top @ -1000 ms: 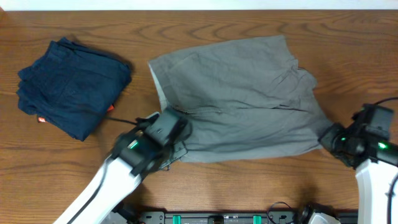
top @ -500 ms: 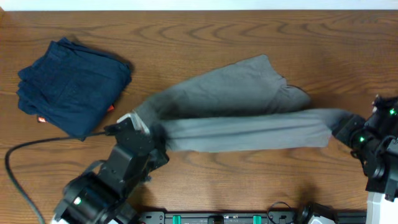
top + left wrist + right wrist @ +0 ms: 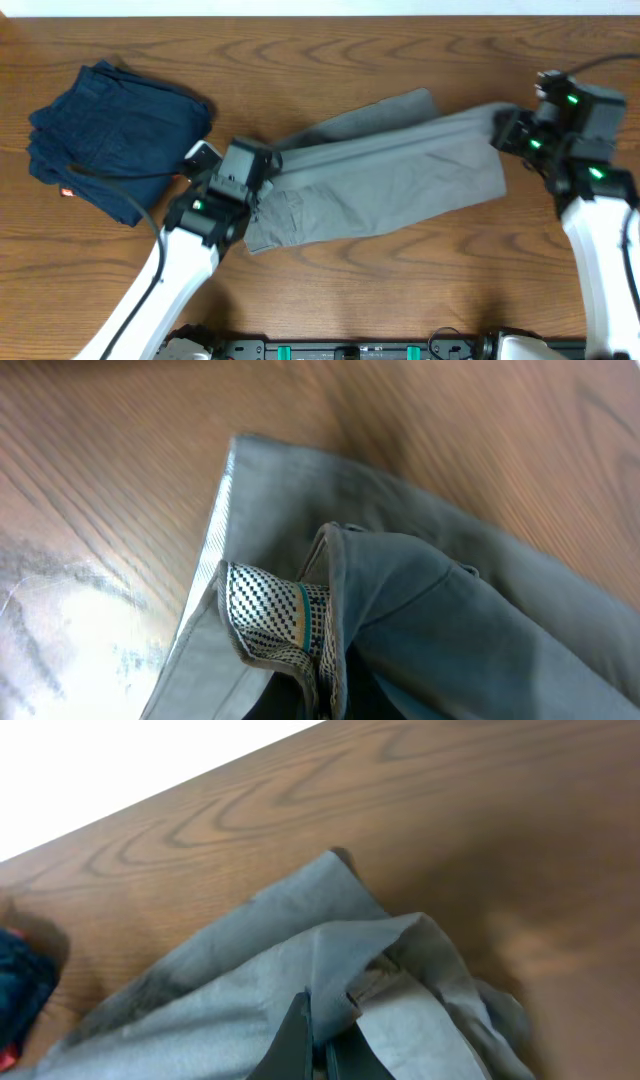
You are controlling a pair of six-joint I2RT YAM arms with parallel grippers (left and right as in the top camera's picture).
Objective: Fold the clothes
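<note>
Overhead, wrinkled gray woven shorts (image 3: 390, 175) doubled lengthwise, left tool (image 3: 266, 172) and right tool (image 3: 502, 128) seemingly clenched on opposite ends

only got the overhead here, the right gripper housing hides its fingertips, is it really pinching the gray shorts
observer: yes. The right wrist view shows the right gripper with its fingers shut on a raised fold of the gray shorts.
operator: one layer or more
observer: more than one, it looks like. A lighter layer sits folded under the top one, right beside the fingers.
operator: and the left side
observer: the left wrist view shows the cloth gathered into the left gripper, whose fingers are mostly hidden. A black-and-white dotted lining with a teal stripe is turned out there.
</note>
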